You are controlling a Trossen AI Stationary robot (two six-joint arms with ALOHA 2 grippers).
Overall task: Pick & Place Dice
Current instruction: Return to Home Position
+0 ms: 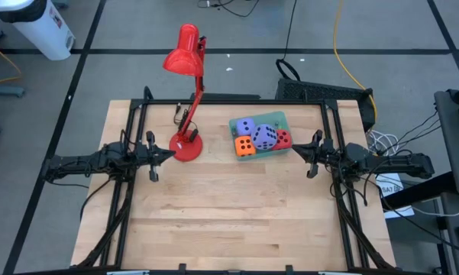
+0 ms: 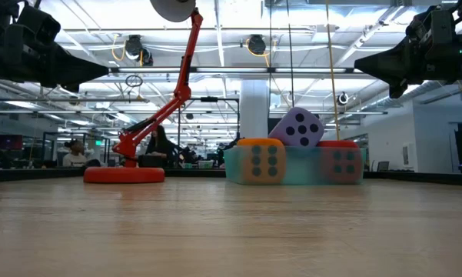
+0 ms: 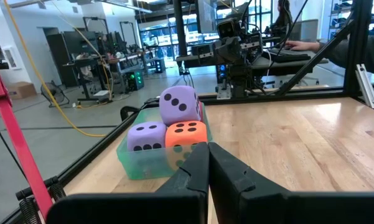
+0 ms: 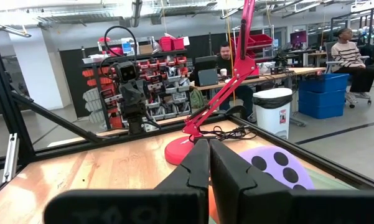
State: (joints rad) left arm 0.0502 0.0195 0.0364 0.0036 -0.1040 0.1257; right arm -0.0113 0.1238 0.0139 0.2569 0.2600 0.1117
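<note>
Four foam dice sit in a clear green tray (image 1: 279, 119) at the table's far middle: two lavender (image 1: 245, 126) (image 1: 264, 137), one orange (image 1: 245, 146), one red (image 1: 283, 139). One lavender die rests on top of the others (image 2: 296, 127). The tray and dice also show in the left wrist view (image 3: 174, 127). My left gripper (image 1: 170, 153) hovers shut at the table's left, beside the lamp base. My right gripper (image 1: 294, 151) hovers shut at the right, just right of the tray. Both are empty.
A red desk lamp stands with its round base (image 1: 186, 145) left of the tray, its arm and shade (image 1: 183, 52) leaning toward the far edge. A black frame (image 1: 137, 107) runs around the table. The wooden top (image 1: 237, 214) lies bare toward the near edge.
</note>
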